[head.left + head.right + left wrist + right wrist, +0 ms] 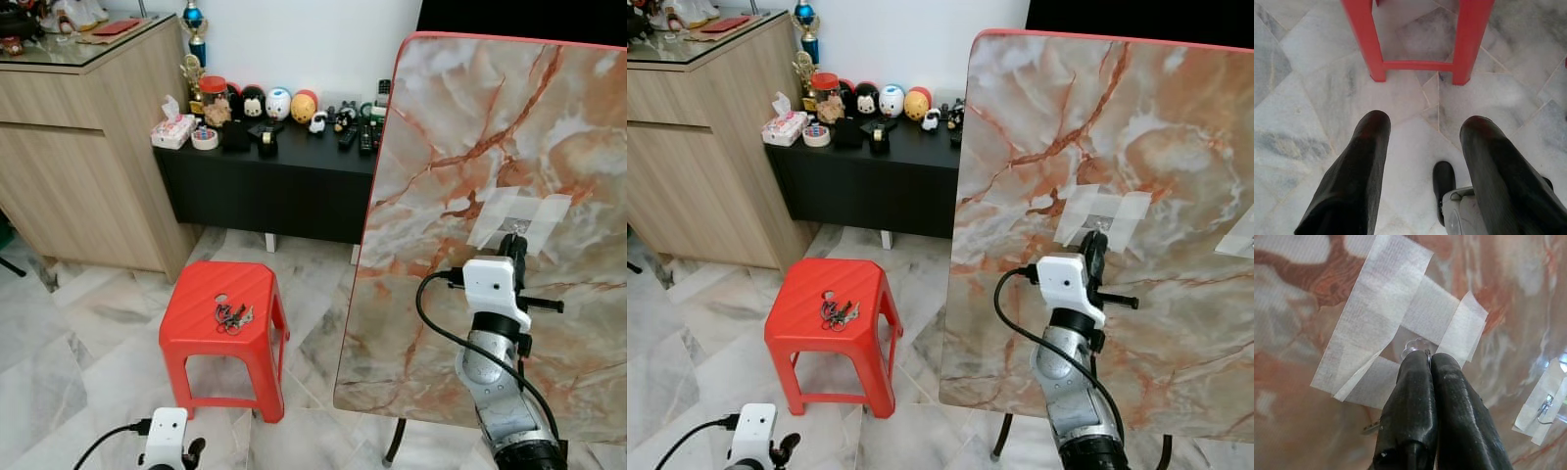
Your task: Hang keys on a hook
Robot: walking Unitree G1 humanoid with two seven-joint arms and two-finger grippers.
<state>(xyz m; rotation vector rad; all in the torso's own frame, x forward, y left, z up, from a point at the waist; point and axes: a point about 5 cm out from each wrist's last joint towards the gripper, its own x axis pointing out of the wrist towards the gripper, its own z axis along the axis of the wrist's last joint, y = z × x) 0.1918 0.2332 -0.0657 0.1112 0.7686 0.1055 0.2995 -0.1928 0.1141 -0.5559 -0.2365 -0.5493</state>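
Observation:
An upright marble board (pixel 460 117) carries a clear hook (pixel 1413 344) under strips of white tape (pixel 1376 298). My right gripper (pixel 1429 357) is raised against that hook with its fingers shut. A thin metal ring shows pinched at the tips, and a key blade (pixel 1370 429) pokes out beside the fingers. In the left eye view this gripper (pixel 513 241) meets the taped patch. A bunch of keys (pixel 233 315) lies on the red stool (pixel 201 294). My left gripper (pixel 1425 128) hangs open low over the floor, in front of the stool.
A second taped hook (pixel 1546 407) sits further right on the board. A black low cabinet (pixel 265 181) with toys and remotes stands behind the stool, and a wooden cabinet (pixel 78 166) is at the left. The floor is marble tile (pixel 59 333).

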